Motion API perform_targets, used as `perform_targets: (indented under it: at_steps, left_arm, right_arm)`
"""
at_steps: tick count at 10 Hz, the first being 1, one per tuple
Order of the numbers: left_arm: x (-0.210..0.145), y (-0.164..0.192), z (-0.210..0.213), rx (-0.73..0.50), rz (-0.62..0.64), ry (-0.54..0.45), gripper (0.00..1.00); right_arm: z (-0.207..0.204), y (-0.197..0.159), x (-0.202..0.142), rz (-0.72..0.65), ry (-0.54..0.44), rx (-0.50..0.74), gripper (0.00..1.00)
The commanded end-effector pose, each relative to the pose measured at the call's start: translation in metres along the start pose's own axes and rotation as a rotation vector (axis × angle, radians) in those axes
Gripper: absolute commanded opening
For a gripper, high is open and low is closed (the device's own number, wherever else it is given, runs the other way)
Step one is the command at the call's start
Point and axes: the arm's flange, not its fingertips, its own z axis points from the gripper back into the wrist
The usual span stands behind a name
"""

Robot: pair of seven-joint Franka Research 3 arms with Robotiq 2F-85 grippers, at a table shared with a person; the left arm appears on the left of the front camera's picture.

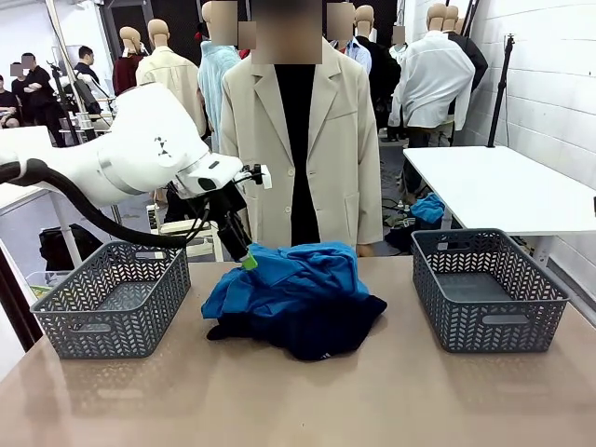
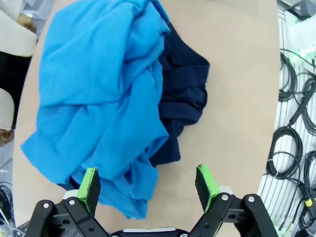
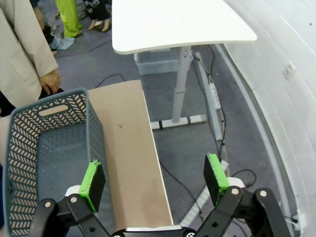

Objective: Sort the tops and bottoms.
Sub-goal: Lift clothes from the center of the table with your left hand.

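I see my left gripper (image 2: 148, 180) spread wide and empty, poised over the tops (image 2: 98, 89) heaped on the bottoms (image 2: 185, 84) mid-table (image 2: 237, 98). My right gripper (image 3: 154, 177) gapes empty above a basket (image 3: 29, 148) edge.

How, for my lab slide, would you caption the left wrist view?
Open left pincer hovers above a heap of blue tops lying over dark navy bottoms on the table.

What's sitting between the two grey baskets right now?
In the front view, one heap: blue tops piled over navy bottoms, with bare table either side up to the left basket and right basket.
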Motion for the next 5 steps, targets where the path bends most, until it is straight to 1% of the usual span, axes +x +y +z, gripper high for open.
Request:
perform_targets:
  at_steps: [1,2,3,4,5]
  left_arm:
    - [0.009,0.016,-0.005,0.062,-0.030,-0.060,1.00]
    - [0.013,0.020,-0.007,0.049,-0.031,-0.073,1.00]
    - [0.017,0.026,-0.012,0.042,-0.035,-0.066,1.00]
    - [0.020,0.028,-0.011,0.103,0.007,-0.065,1.00]
    - [0.016,0.016,-0.008,0.056,-0.006,-0.038,1.00]
  right_arm:
    - [0.000,-0.001,-0.001,-0.012,0.008,0.005,1.00]
    - [0.000,-0.001,-0.001,-0.012,0.008,0.005,1.00]
    - [0.000,-0.001,-0.001,-0.012,0.008,0.005,1.00]
    - [0.000,-0.001,-0.001,-0.012,0.008,0.005,1.00]
    - [0.000,-0.001,-0.001,-0.012,0.008,0.005,1.00]
